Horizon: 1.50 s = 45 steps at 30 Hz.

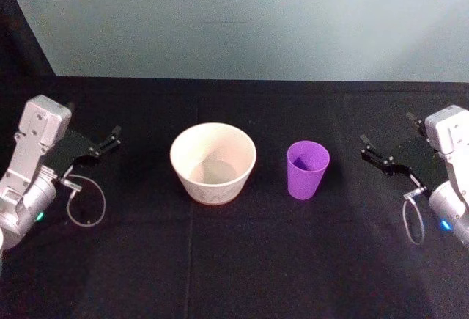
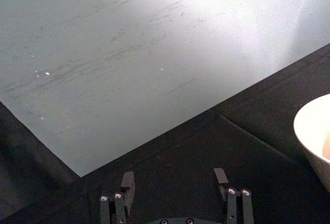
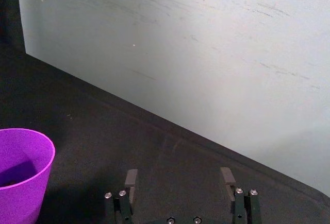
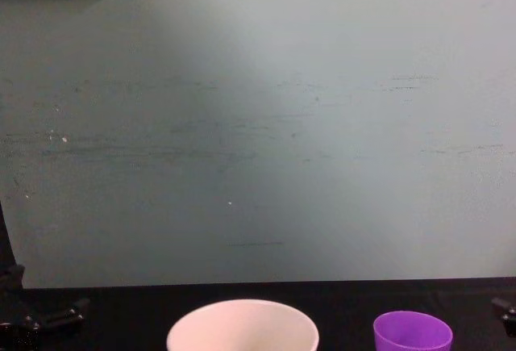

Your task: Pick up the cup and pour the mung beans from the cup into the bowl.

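The purple cup (image 1: 308, 169) stands upright on the black tabletop (image 1: 234, 260), just to the right of the cream bowl (image 1: 212, 194). The two are near each other but not touching, with a strip of dark cloth between them. The bowl sits about in the middle of the tabletop and is much the wider of the two. The cup's mouth faces up, and its inside lies in shadow, so I cannot tell what is in it. The left hand (image 1: 111, 138) hangs out at the left side, well apart from the bowl, with its black fingers pointing inward toward the centre. From the left wrist the two fingers stand spread with bare cloth between them, released and gripping nothing, and the rim of the bowl (image 2: 309, 126) shows off to one side. The right hand (image 1: 366, 149) is out at the right side, nearer the cup than the left hand is to the bowl, but clear of it. Its fingers are likewise parted and empty, and from the right wrist the cup (image 3: 20, 172) is close by but outside the fingers. A pale grey-green wall (image 4: 258, 125) rises behind the tabletop's far edge.
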Available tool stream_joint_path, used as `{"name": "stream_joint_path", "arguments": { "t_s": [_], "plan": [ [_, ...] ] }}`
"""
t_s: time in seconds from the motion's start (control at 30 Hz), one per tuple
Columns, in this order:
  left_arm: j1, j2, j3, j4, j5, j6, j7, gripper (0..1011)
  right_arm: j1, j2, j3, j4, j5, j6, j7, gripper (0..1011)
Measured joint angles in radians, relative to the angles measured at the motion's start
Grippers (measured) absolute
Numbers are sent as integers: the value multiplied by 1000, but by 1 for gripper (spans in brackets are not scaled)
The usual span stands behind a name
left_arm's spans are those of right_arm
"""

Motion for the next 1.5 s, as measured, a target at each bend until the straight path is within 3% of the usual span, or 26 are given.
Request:
{"name": "stream_joint_path", "arguments": {
  "t_s": [1.5],
  "plan": [
    [0, 0, 0, 0, 0, 0, 0, 1000, 0, 0, 0, 0, 0, 0, 0, 1000]
  ]
}}
